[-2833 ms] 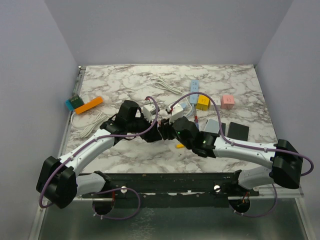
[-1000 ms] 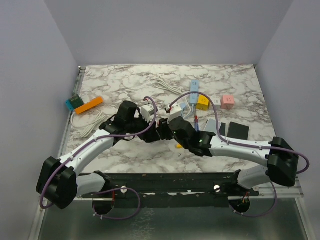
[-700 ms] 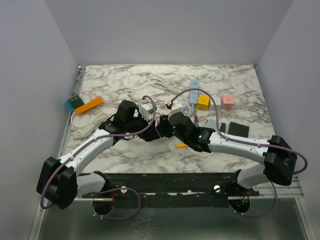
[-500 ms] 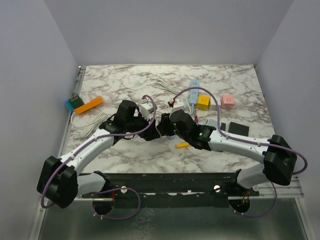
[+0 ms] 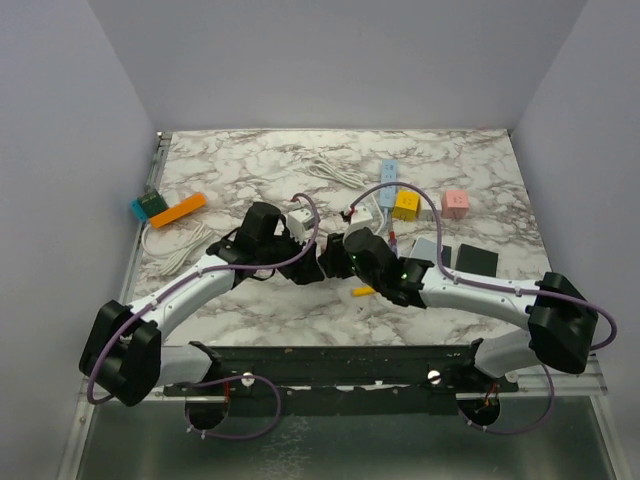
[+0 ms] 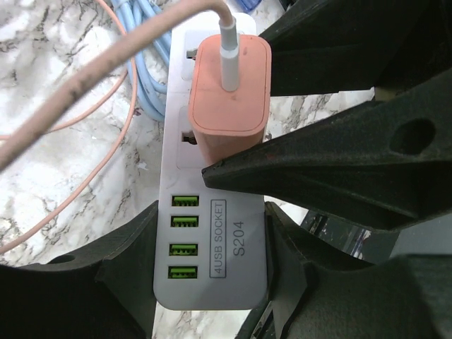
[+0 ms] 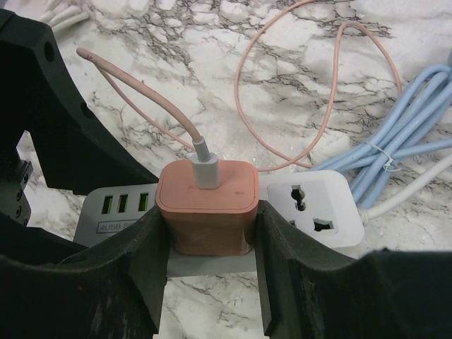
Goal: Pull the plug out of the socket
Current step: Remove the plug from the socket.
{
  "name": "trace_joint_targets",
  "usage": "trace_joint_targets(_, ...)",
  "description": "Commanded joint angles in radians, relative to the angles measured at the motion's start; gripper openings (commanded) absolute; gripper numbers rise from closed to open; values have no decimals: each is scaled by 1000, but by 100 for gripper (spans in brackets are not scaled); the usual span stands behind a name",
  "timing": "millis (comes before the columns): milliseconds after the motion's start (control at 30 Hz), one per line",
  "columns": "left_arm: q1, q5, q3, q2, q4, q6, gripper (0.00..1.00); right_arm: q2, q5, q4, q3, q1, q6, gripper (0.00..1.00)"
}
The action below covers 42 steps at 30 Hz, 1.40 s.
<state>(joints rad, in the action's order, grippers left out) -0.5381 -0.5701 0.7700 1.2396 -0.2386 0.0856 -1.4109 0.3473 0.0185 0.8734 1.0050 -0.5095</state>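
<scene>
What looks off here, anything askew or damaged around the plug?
Nothing stands out. The pink plug sits square in the white power strip. The left gripper clamps the strip's USB end, and the right gripper grips the plug's sides. The pink cable and blue cable lie loose, with no visible damage.

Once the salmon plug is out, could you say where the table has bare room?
Bare marble: far left corner, beside the coiled white cable, and far right corner, beyond the pink cube. The centre around the white power strip and salmon plug is crowded.
</scene>
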Motion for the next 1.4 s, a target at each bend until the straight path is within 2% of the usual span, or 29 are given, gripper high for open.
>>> trace_joint_targets(0, 7, 35, 26, 29, 35, 10, 0, 26, 129, 26, -54, 50, 46, 1)
trace_joint_targets(200, 9, 43, 26, 38, 35, 18, 0, 21, 237, 90, -72, 140, 88, 1)
trace_joint_targets(367, 15, 44, 26, 45, 33, 21, 0, 11, 270, 96, -71, 156, 91, 1)
trace_joint_targets(600, 15, 39, 25, 45, 33, 20, 0, 2, 311, 17, -42, 157, -15, 1)
trace_joint_targets(800, 15, 34, 22, 50, 33, 21, 0, 7, 321, -62, -24, 138, -91, 1)
trace_joint_targets(1367, 15, 41, 21, 54, 32, 17, 0, -33, 231, -170, 8, 27, -177, 1)
